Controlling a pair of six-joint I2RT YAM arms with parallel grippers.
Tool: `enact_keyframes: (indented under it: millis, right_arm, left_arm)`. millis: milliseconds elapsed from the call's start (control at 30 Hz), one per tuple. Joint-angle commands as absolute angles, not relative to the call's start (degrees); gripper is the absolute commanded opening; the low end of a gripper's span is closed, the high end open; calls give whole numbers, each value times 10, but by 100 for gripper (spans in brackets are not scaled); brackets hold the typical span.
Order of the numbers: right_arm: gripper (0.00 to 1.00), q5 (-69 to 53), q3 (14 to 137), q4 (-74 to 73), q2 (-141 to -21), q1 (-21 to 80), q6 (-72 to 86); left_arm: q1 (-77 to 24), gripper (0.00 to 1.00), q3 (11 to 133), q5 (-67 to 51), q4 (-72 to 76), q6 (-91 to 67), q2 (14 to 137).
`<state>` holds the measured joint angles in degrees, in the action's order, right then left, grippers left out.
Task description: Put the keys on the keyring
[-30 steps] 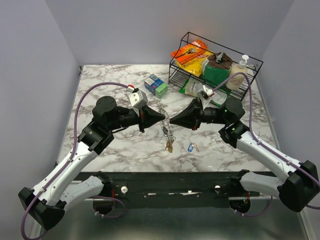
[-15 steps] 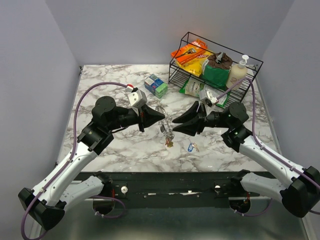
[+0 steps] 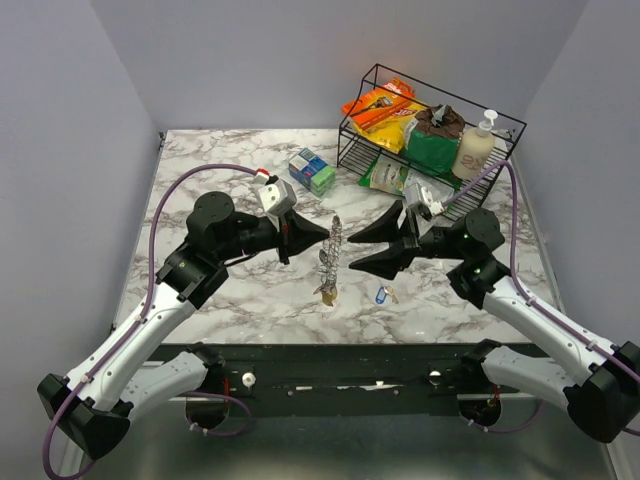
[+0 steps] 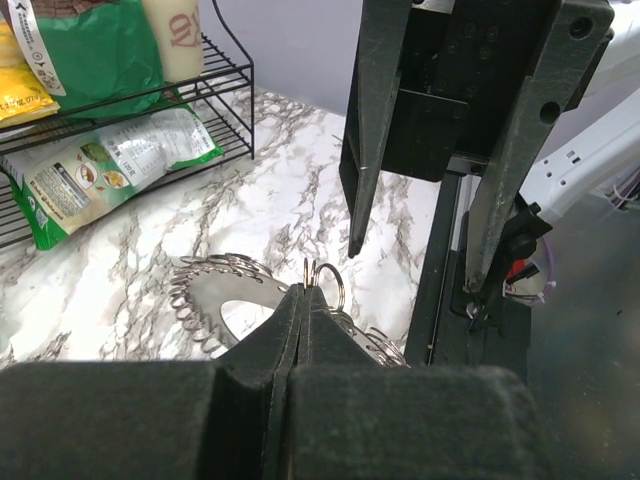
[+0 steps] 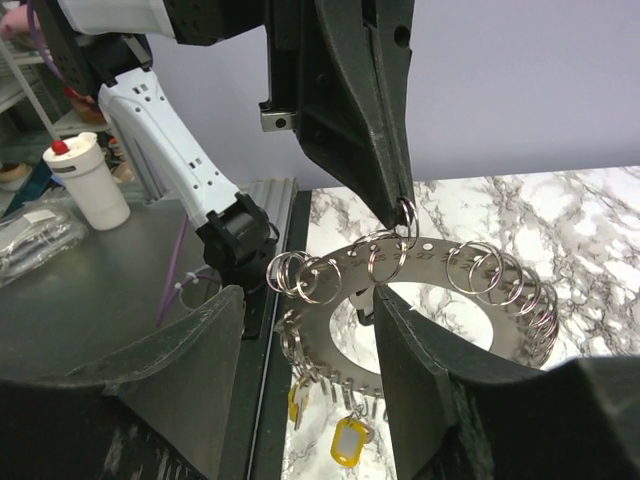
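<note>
Keyring (image 3: 332, 250) in left jaws (right jaws apart)

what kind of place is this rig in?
Likely a lab test cell: plain walls box in a marble-print table, left arm and right arm mounted at its edge, rack of staged groceries.

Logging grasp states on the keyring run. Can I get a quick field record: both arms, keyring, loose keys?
left gripper: jaws shut on a small split ring at the top of the keyring
right gripper: jaws open, holding nothing, tips facing the keyring
keyring: hangs from the left gripper, edge-on in the top view, lined with many small split rings
yellow key: dangles from the keyring's low end
blue key: lies loose on the table below the right gripper, not on the keyring
</note>
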<state>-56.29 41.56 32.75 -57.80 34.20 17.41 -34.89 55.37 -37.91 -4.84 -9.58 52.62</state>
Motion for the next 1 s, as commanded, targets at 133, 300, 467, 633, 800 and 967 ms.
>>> enact_keyframes:
  millis: [133,300,467,633,800,967]
  right_arm:
    - [75,-454,385,293,-557,346,164]
    - [85,-348,355,253,-541,345,156]
    - [90,-245,321,198,-523,345,159]
    - [90,-165,295,136,-512,345,173]
    - [90,-76,269,94,-490,344,200]
    - [90,-45,246,69,-482,344,227]
  left_arm:
    - [-348,0,563,-361,-51,-80,519]
    - [-348,0,565,-351,-75,-67,513]
    - [-347,0,581,-334,-146,-26,511]
    - [-348,0,595,-320,-199,39,512]
    - [-348,0,573,-299,-212,89,497]
    - [-349,0,537,-277,-185,131,462]
